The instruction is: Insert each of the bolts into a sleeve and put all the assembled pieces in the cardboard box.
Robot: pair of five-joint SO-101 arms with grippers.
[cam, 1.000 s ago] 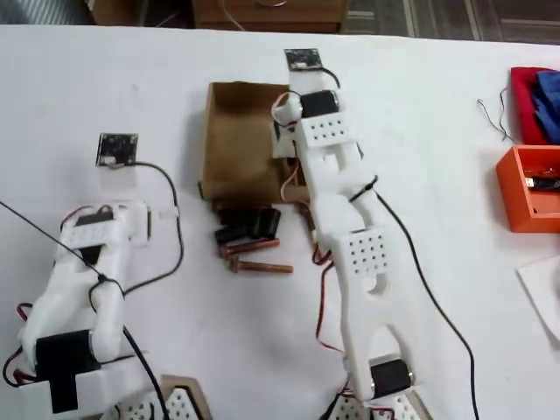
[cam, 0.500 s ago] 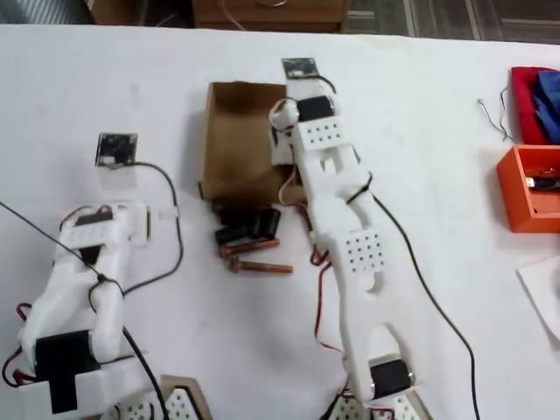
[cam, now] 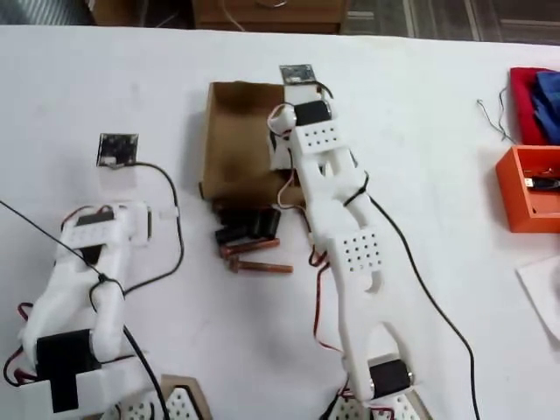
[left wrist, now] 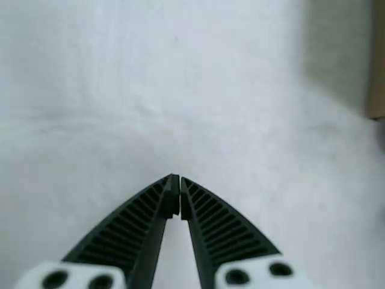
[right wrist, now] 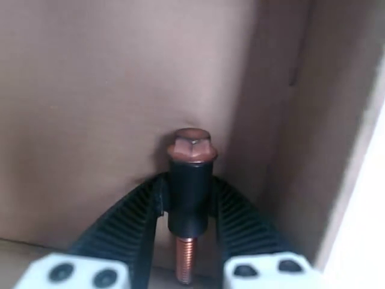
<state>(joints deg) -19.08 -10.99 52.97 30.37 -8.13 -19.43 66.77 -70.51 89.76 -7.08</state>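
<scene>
My right gripper (right wrist: 187,201) is shut on an assembled piece (right wrist: 190,192), a copper bolt pushed through a black sleeve, held upright inside the cardboard box (right wrist: 108,90). From above, the right arm (cam: 325,188) stretches over the right side of the open box (cam: 236,140). Loose black sleeves (cam: 249,223) and two copper bolts (cam: 258,256) lie on the table just in front of the box. My left gripper (left wrist: 175,198) is shut with nothing in it, over bare white table; its arm (cam: 87,280) stands at the left.
An orange box (cam: 528,188) and red and blue cloth (cam: 534,101) sit at the table's right edge. Cables trail from both arms. A small camera board (cam: 116,149) lies left of the cardboard box.
The right arm has shifted slightly toward the left and nearer, carrying the assembled piece over the box. The left arm has kept still.
</scene>
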